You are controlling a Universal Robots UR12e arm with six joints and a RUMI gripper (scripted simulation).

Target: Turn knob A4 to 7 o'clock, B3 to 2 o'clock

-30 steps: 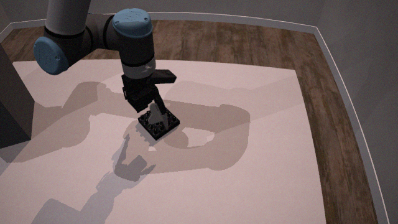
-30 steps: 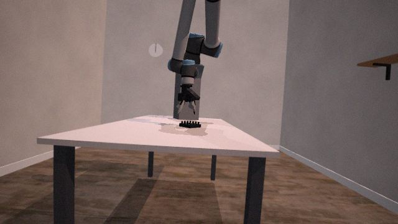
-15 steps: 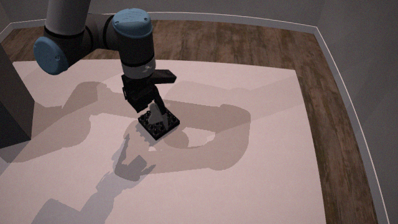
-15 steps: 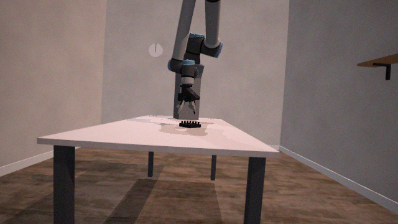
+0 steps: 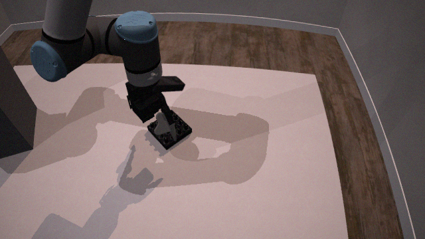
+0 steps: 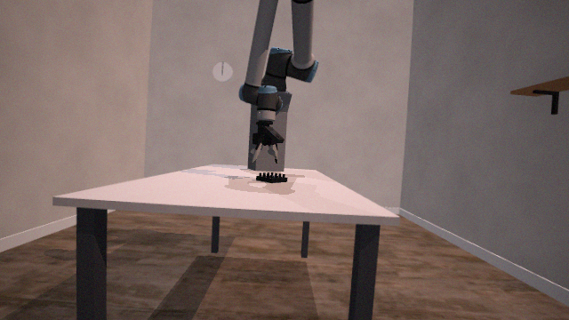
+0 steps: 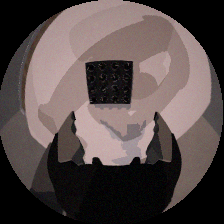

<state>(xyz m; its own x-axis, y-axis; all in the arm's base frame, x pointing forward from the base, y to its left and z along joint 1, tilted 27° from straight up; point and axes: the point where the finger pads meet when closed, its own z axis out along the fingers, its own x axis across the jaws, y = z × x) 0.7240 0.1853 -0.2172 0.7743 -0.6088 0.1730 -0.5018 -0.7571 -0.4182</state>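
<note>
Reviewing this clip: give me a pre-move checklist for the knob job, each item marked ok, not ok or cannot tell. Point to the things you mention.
1. Knob box point(image 5: 179, 141) point(image 6: 272, 179) point(image 7: 110, 82) lies flat on the table point(image 5: 282, 199) point(image 6: 222, 212) point(image 7: 55, 65): ok.
2. Gripper point(image 6: 265, 161) point(image 7: 115, 111) open, nothing between its fingers: ok.
3. Fingers down around a knob: not ok; they hang above the box's height.
4. Socket side identified, so that row A is known: cannot tell; no socket can be made out.
5. Present hours of A4 and B3: cannot tell; the marks are too small and dark.
</note>
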